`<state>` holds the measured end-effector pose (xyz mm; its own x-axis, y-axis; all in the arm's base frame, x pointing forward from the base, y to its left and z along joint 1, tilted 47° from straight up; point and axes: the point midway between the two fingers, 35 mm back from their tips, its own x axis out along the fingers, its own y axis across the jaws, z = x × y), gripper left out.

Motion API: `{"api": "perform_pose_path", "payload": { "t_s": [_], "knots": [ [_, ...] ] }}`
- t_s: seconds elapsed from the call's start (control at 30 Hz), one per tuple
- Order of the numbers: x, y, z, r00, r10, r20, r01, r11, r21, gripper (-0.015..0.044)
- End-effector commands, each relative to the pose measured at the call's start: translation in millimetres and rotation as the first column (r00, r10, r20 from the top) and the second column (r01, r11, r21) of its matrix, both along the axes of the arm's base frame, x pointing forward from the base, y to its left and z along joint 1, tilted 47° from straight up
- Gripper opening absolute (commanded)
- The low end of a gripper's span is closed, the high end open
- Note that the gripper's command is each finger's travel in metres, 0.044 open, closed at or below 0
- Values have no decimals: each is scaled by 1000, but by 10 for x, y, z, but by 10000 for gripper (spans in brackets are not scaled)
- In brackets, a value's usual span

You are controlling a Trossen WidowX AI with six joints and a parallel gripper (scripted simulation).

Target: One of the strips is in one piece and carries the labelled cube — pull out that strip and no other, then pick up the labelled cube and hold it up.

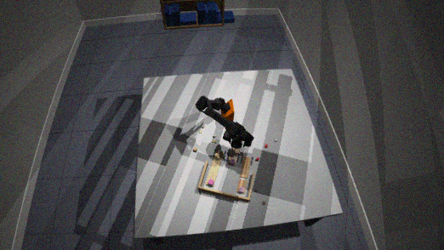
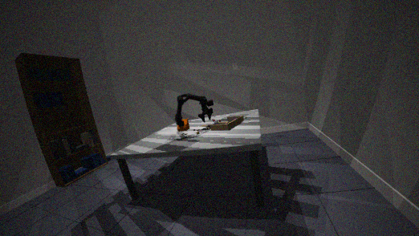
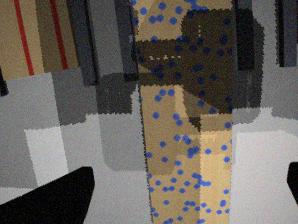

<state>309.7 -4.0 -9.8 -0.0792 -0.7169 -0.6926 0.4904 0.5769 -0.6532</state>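
My gripper (image 2: 206, 120) (image 3: 190, 175) is open and empty. Its black fingers stand wide, one on each side of a tan strip with blue dots (image 3: 191, 205), above it. In the top view this middle strip is mostly hidden by the arm and shadow; a dim pinkish cube (image 1: 232, 161) shows on it. The left strip (image 1: 215, 167) is tan and bears a bright pink cube (image 1: 211, 183). The right strip (image 1: 246, 166) has a pale cross line partway along and a pink cube (image 1: 241, 190) at its far end; red-striped wood (image 3: 42, 40) shows in the wrist view. Labels are unreadable.
A low wooden frame (image 1: 224, 195) (image 2: 220, 128) surrounds the strips on three sides. Small red bits (image 1: 266, 145) (image 1: 257, 159) lie right of the arm, and a few small tan bits (image 1: 195, 150) lie left. The orange base (image 1: 230, 110) (image 2: 183, 124) stands behind the frame.
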Motion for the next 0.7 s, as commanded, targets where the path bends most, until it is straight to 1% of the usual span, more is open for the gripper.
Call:
{"api": "perform_pose_path", "payload": {
  "t_s": [0.0, 0.67],
  "knots": [
    [134, -47, 60, 1000, 4, -3, -4, 1000, -3, 440],
    [766, -249, 335, 1000, 4, 0, -4, 1000, -5, 440]
  ]
}}
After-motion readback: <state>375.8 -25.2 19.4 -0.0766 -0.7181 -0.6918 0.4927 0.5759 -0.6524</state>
